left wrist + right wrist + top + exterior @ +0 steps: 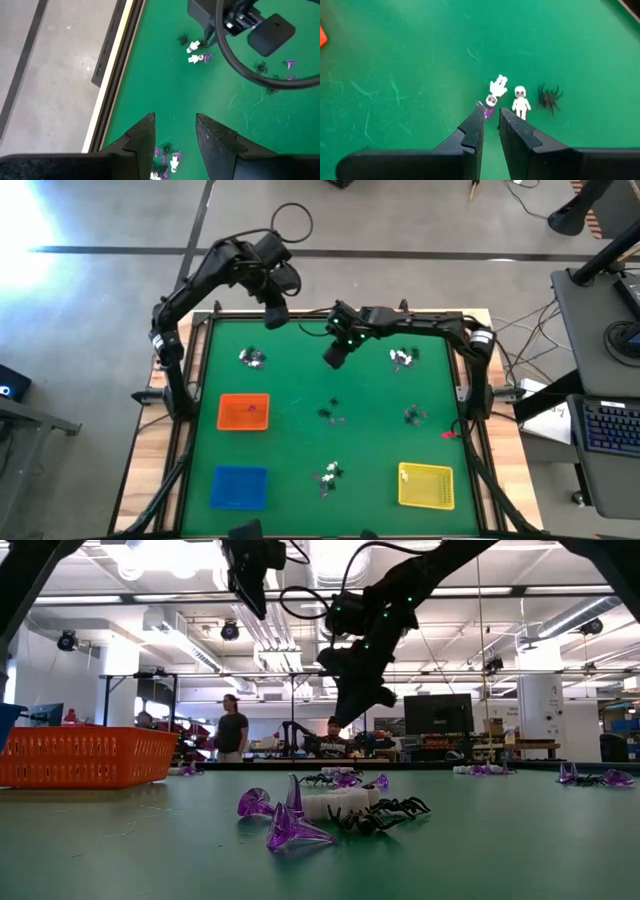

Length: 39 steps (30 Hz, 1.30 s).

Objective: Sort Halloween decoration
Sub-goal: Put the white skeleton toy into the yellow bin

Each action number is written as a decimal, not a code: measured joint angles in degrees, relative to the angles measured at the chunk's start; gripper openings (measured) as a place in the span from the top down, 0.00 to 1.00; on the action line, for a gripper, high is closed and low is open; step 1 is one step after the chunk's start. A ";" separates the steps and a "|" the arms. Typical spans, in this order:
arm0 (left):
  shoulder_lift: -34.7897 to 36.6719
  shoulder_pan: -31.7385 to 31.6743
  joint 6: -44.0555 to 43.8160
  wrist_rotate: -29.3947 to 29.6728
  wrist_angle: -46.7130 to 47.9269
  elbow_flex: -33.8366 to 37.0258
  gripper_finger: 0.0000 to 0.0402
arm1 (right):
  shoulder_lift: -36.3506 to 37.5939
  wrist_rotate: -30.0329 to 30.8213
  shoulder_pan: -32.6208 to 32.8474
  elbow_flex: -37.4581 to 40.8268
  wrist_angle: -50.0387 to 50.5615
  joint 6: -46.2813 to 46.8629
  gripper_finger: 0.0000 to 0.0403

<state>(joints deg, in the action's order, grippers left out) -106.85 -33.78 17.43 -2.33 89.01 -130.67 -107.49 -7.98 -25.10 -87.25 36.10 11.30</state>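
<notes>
The Halloween decoration lies in small heaps on the green table: tiny white skeletons, black spiders and purple pieces. My right gripper (491, 122) hangs over the table's far middle (335, 358), slanting down, its fingers a narrow gap apart with nothing between them. Just past its tips lie two white skeletons (521, 101), a black spider (549, 97) and a purple piece (485, 110). My left gripper (175, 134) is partly open and high above the far left part of the table (275, 318), with another heap (167, 162) lying on the table below it.
An orange tray (243, 412) stands at the left, a blue tray (240, 485) at the near left, and a yellow tray (425, 485) at the near right. More heaps lie at the far right (402, 358), right (413, 416), middle (333, 412) and near middle (330, 475). People stand in the room behind.
</notes>
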 joint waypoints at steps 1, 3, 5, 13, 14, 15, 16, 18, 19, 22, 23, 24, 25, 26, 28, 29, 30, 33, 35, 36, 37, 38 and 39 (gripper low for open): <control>0.07 -0.09 0.01 -0.02 0.17 0.00 0.69 | -0.76 0.01 -0.05 -0.89 0.50 -0.88 0.87; 0.23 -0.13 0.00 0.00 0.18 0.00 0.69 | -2.09 0.01 -0.17 -2.38 0.56 -1.79 0.87; 0.66 -0.09 0.00 -0.02 0.22 0.00 0.69 | -3.76 -0.03 -0.41 -3.61 2.16 -1.96 0.87; 3.14 -0.41 0.00 0.00 0.90 0.00 0.69 | -8.69 0.95 -1.67 -6.35 7.29 -3.76 0.87; 3.53 -0.49 0.01 -0.02 0.93 0.00 0.69 | -9.19 1.11 -1.72 -6.64 7.38 -3.81 0.87; 3.85 -0.56 0.00 -0.02 0.98 0.00 0.69 | -9.57 1.21 -1.88 -6.96 7.26 -3.82 0.87; 4.11 -0.62 0.02 -0.01 0.98 0.00 0.69 | -9.92 1.79 -1.90 -7.24 7.19 -3.85 0.87; 4.57 -0.73 0.02 0.00 0.98 0.00 0.69 | -10.48 2.08 -1.97 -7.63 7.20 -4.00 0.87; 4.77 -0.74 0.02 0.00 0.96 0.00 0.69 | -10.80 2.08 -1.99 -7.86 7.16 -4.01 0.87; 5.41 -0.94 0.02 0.00 0.98 0.00 0.69 | -11.78 2.03 -1.97 -8.15 7.18 -4.08 0.87; 5.53 -1.04 0.01 0.00 0.96 0.00 0.69 | -12.09 2.03 -1.95 -8.17 7.18 -4.02 0.87; 5.61 -1.06 0.01 0.00 0.96 0.00 0.69 | -12.33 2.03 -1.95 -8.17 7.20 -4.01 0.87; 5.70 -1.21 0.02 0.01 0.97 0.00 0.69 | -12.52 2.02 -1.95 -8.16 7.32 -3.97 0.87; 5.75 -1.25 0.02 0.12 0.98 0.00 0.69 | -12.73 2.04 -1.95 -8.17 7.38 -3.94 0.87; 5.77 -1.31 0.02 0.20 0.98 0.00 0.69 | -13.03 2.08 -1.95 -8.17 7.29 -3.90 0.87; 5.77 -1.37 0.02 0.29 0.98 0.00 0.69 | -13.15 2.09 -1.95 -8.17 7.28 -3.90 0.87; 5.77 -1.35 0.02 0.32 1.01 0.00 0.69 | -13.27 2.07 -1.96 -8.17 7.29 -3.90 0.87; 5.78 -1.35 0.02 0.33 1.01 0.00 0.69 | -13.67 2.11 -1.95 -8.28 7.27 -3.92 0.87; 5.79 -1.35 0.02 0.33 1.01 0.00 0.69 | -14.04 2.08 -1.96 -8.29 7.23 -3.58 0.87; 5.79 -1.35 0.02 0.31 1.01 0.00 0.69 | -14.18 2.07 -2.05 -8.31 7.23 -3.27 0.87; 5.79 -1.35 0.02 0.33 1.01 0.00 0.69 | -14.39 2.01 -2.06 -8.35 7.20 -3.10 0.87; 5.79 -1.35 0.02 0.33 1.01 0.00 0.69 | -14.67 1.98 -2.08 -8.37 7.18 -2.98 0.87; 5.81 -1.35 0.02 0.33 1.01 0.00 0.69 | -14.86 1.93 -2.10 -8.39 7.21 -2.93 0.87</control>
<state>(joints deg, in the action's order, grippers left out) -101.04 -35.14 17.45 -2.00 90.02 -130.67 -122.35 -6.05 -27.20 -95.64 43.31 8.38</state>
